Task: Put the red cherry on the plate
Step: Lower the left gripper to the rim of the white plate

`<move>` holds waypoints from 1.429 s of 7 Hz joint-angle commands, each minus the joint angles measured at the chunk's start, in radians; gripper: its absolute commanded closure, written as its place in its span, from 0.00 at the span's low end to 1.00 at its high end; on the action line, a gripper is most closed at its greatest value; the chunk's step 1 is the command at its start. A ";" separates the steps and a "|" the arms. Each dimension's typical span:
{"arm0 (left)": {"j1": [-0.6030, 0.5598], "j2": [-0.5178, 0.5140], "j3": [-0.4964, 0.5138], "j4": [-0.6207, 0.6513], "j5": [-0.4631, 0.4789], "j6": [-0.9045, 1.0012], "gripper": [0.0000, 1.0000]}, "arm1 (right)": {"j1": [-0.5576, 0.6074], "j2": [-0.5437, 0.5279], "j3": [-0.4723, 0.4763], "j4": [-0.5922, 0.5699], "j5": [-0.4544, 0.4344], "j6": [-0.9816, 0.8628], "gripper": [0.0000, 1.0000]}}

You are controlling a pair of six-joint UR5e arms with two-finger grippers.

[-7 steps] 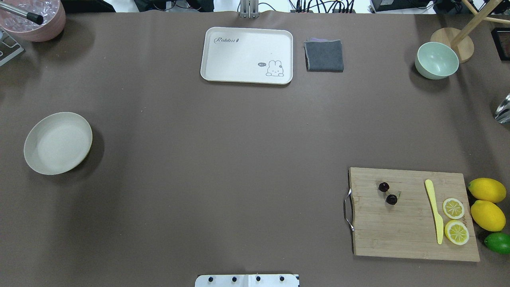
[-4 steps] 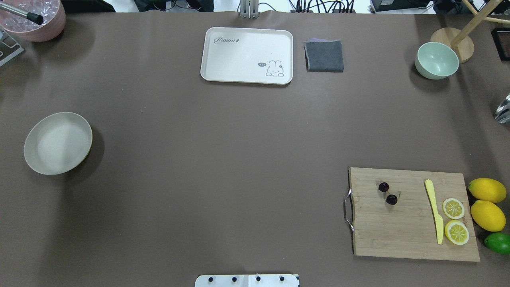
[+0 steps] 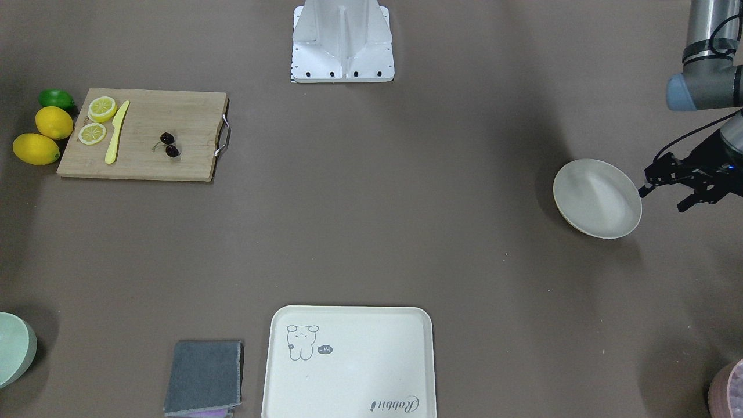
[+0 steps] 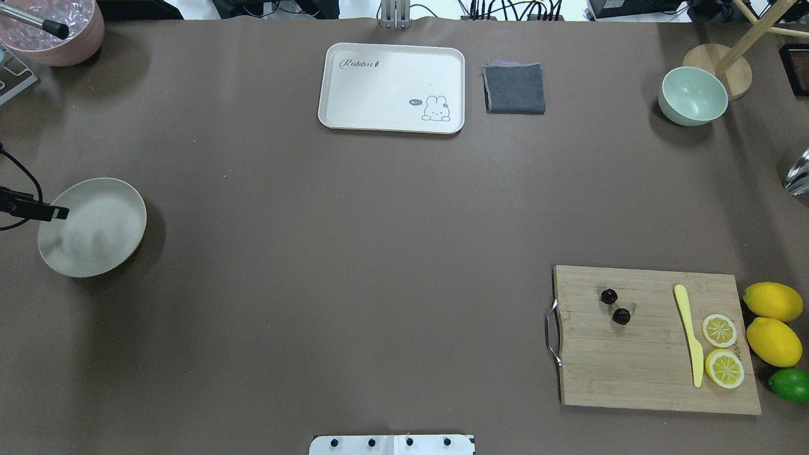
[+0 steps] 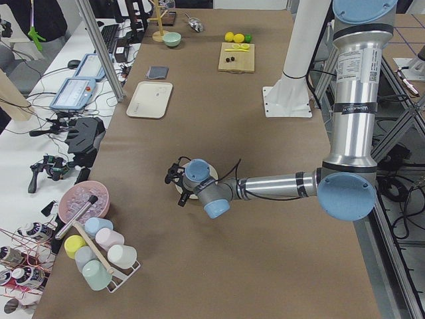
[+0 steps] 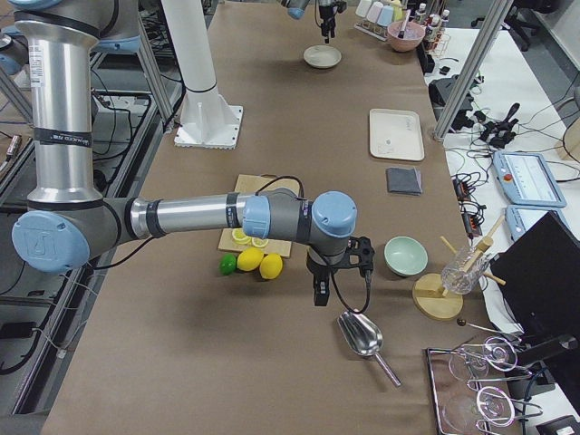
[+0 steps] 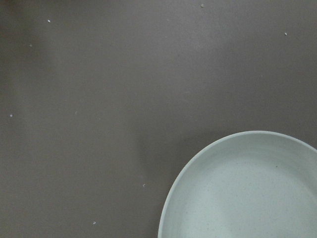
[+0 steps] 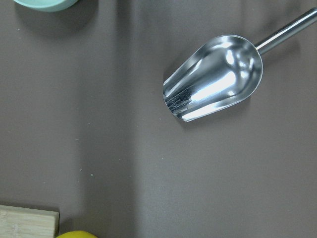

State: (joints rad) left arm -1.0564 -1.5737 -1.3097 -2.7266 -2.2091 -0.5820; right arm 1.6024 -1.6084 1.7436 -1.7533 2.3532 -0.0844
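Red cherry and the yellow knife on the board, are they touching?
Apart. Overhead view shows bare cutting board between the red cherry and yellow knife.

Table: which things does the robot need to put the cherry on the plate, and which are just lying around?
Needed:
cherry, plate

Just lying around:
board under the cherry, knife, lemon slices, lemons, lime, tray, cloth, green bowl, scoop

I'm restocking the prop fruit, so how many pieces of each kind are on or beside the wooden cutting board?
Whole lemons: 2
Lime: 1
Lemon slices: 2
Dark red cherries: 2, joined by their stems
Total: 7
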 commanded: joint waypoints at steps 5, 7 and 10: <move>0.041 -0.003 0.026 -0.038 -0.062 -0.068 1.00 | 0.008 -0.001 0.004 0.000 0.001 0.000 0.00; 0.033 -0.003 0.026 -0.035 -0.080 -0.084 1.00 | 0.007 -0.002 0.002 0.000 0.001 0.000 0.00; 0.029 -0.005 0.023 -0.035 -0.086 -0.090 1.00 | 0.008 -0.004 0.004 0.000 0.001 0.000 0.00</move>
State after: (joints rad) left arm -1.0258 -1.5782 -1.2863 -2.7620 -2.2931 -0.6707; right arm 1.6104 -1.6111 1.7459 -1.7534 2.3547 -0.0844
